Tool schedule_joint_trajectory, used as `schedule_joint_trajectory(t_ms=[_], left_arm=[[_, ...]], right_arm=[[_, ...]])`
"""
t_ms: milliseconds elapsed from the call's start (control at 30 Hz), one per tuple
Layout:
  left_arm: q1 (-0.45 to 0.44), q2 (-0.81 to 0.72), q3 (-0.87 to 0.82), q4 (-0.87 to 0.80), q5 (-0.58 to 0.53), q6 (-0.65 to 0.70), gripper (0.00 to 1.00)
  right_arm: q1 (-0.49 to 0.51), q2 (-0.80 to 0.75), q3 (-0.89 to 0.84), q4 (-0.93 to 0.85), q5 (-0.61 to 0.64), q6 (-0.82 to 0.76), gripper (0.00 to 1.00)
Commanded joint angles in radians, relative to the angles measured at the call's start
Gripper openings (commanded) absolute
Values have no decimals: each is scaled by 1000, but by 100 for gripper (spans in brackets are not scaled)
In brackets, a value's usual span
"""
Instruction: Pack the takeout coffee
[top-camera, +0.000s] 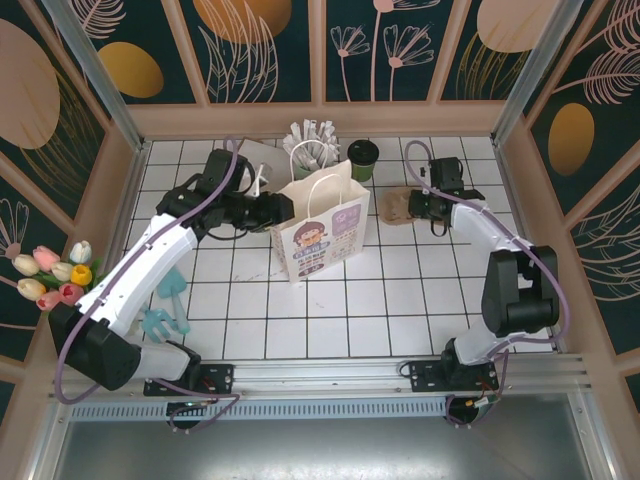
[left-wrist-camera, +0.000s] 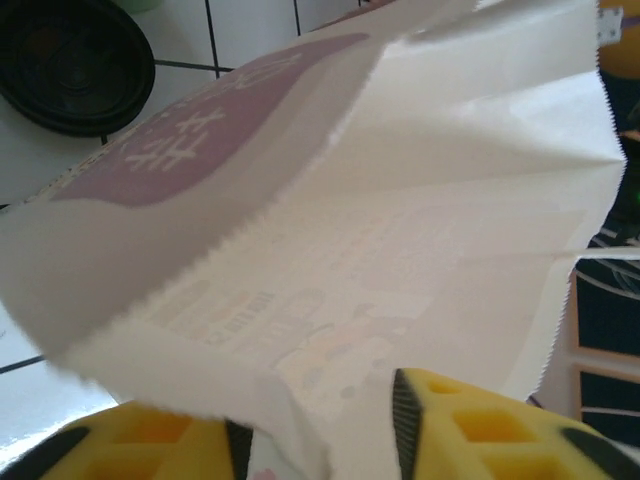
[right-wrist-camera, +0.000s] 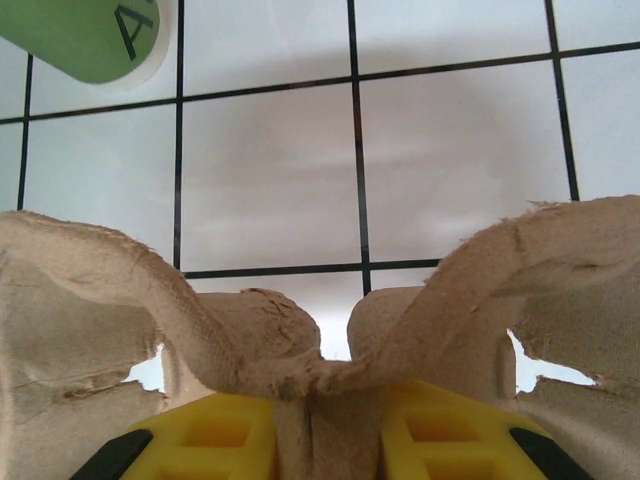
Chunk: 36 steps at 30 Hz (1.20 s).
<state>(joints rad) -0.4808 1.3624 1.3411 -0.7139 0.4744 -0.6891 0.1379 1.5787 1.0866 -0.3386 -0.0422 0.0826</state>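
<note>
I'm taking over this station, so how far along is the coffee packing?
Done: the paper bag stands upright on the table. In hand: the right gripper pinches the brown pulp carrier by its middle ridge; the left gripper sits at the bag's rim, fingers apart. Left: the takeout coffee stands behind the bag, in neither carrier nor bag.

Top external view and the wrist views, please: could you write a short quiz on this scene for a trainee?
1. True or false: the takeout coffee is already inside the paper bag.
2. What is the right gripper clamped on? A) a brown pulp cup carrier B) a tulip C) a cup lid
3. Fill in: the left gripper has its open jaws astride a wall of the ___.
Key: 1 false; 2 A; 3 paper bag.
</note>
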Motion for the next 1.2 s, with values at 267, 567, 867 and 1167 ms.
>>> schedule_joint_trajectory(t_ms=[267, 567, 867, 1167], left_arm=[[-2, -28, 138, -118, -123, 219, 98], [-2, -96, 155, 10, -277, 331, 98], [-1, 20, 228, 228, -341, 314, 99], [11, 140, 247, 425, -198, 352, 99]], right_arm=[[5, -83, 1, 51, 22, 64, 25], [19, -126, 17, 74, -20, 87, 25], [34, -159, 24, 131, -64, 129, 27], [35, -210, 121, 63, -108, 144, 28]])
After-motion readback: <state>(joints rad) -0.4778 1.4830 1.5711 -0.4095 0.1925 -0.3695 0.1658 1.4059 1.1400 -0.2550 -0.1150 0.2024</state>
